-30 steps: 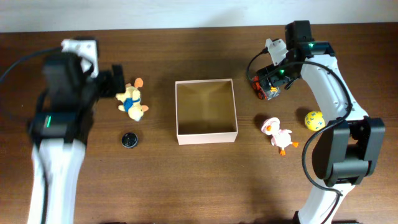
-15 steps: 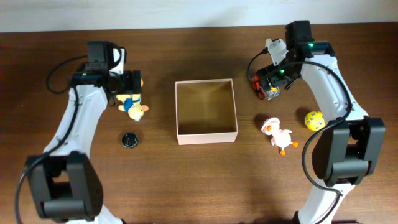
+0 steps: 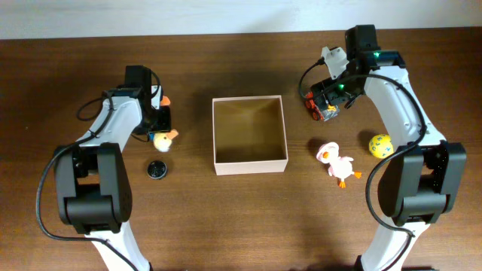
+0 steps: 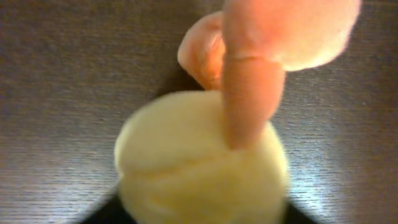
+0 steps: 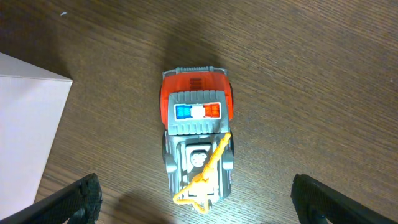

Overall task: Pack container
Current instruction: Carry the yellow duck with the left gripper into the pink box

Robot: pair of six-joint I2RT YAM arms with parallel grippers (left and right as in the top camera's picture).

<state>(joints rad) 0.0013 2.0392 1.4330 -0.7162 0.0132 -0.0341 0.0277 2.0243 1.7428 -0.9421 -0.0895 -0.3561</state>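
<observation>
My left gripper (image 3: 156, 122) sits low over the yellow-and-orange plush toy (image 3: 163, 138). It is so close that the plush fills the middle of the left wrist view and only the blurred tips of my fingers show, so I cannot tell whether those jaws are parted, pinching or only pressed against the fabric. From overhead, the toy's head pokes out on the near side of the gripper and an orange bit shows on the far side, which suggests I am lined up across its body for a pick. My right gripper (image 3: 325, 102) is spread wide. Its two fingers (image 5: 79, 198) stand at the far edges of the wrist view with the toy police truck (image 5: 198, 149) centred between them and untouched, and I judge that spacing is there to clear the truck's sides before closing. The container (image 3: 250, 165) stands in the middle of the table (image 3: 248, 226) between my two arms. It is open-topped with nothing inside, and each toy is just beside one of its flanks, so either carry should be short. A toy duck (image 3: 337, 162) and a yellow ball (image 3: 380, 144) lie near my right arm, and a small black disc (image 3: 156, 168) lies near my left. All three are apart from the box.
</observation>
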